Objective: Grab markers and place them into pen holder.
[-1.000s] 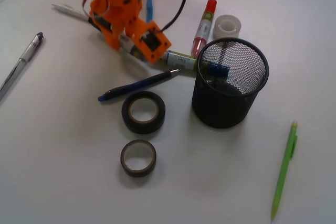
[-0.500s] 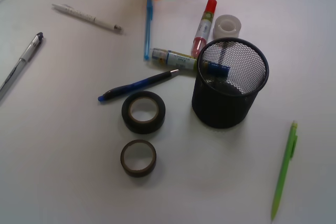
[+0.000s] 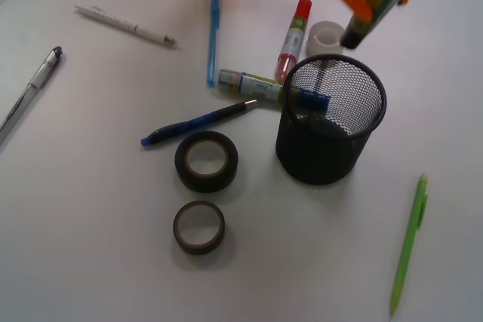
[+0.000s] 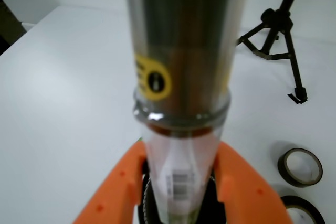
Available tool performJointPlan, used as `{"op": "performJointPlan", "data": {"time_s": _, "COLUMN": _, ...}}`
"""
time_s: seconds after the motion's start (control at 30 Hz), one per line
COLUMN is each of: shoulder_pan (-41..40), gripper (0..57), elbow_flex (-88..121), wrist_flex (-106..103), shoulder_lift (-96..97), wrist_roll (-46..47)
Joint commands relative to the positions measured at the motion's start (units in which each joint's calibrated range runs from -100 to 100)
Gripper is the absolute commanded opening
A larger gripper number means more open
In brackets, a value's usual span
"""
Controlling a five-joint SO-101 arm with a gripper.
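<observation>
Standing on the white table [image 3: 90,246], the pen holder [image 3: 329,145] is empty. Above its far rim the orange gripper [image 3: 361,5] is clamping the black-capped marker [image 3: 377,1], tilted, cap down. Lying just left of the holder: red-capped marker [image 3: 292,39], another marker [image 3: 251,84], two black tape rolls [image 3: 206,161].

Pen holder [image 3: 332,122]: black wire mesh, matt, solid smooth rim. Held marker [image 4: 181,77]: glossy plastic barrel, printed paper-like label. Gripper [image 4: 181,192]: matt orange plastic, slightly grainy. Tape rolls [image 3: 206,161]: dull black. Table [image 3: 90,216]: smooth matt white. Mechanical pencil [image 3: 408,243]: shiny green plastic.
</observation>
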Motion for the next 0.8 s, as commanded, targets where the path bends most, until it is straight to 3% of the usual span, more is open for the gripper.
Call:
{"op": "performJointPlan", "data": {"time_s": 0.0, "shoulder_pan": 0.37, "gripper": 0.4, "elbow_flex": 9.91, "wrist_flex": -14.49, "shoulder_lift": -0.62, "wrist_roll": -0.63}}
{"op": "performJointPlan", "data": {"time_s": 0.2, "shoulder_pan": 1.57, "gripper": 0.4, "elbow_flex": 23.59, "wrist_flex": -34.35, "shoulder_lift": -0.96, "wrist_roll": -0.68}}
{"op": "performJointPlan", "data": {"time_s": 0.37, "shoulder_pan": 1.35, "gripper": 0.6, "elbow_flex": 25.85, "wrist_flex": -38.11, "shoulder_lift": -1.05, "wrist_roll": -0.29}}
{"op": "performJointPlan", "data": {"time_s": 0.63, "shoulder_pan": 0.97, "gripper": 16.6, "elbow_flex": 26.04, "wrist_flex": -38.2, "shoulder_lift": -1.13, "wrist_roll": 0.54}}
{"op": "performJointPlan", "data": {"time_s": 0.77, "shoulder_pan": 0.82, "gripper": 18.9, "elbow_flex": 25.76, "wrist_flex": -38.2, "shoulder_lift": -1.13, "wrist_roll": 0.83}}
